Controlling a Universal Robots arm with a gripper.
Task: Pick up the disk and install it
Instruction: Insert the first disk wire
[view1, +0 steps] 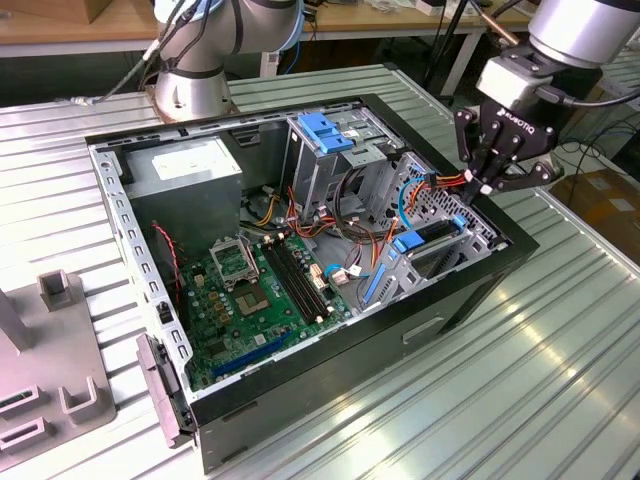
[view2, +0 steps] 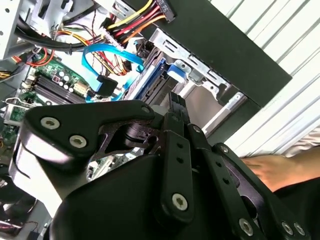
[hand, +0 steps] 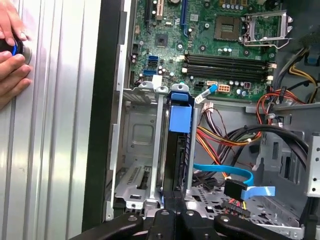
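Disk (hand: 175, 160) sits on edge in drive bay (hand: 140, 142), long axis running straight away from gripper (hand: 175, 216); jaws pinched narrow, still short of its near end.

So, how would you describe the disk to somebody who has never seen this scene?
Find the open computer case on the ribbed table, then its corner at the exterior view's right, under the gripper. There the disk stands on edge in a grey metal bay: a thin dark slab between blue rails, lower and slimmer than the tall cage with the blue tab.
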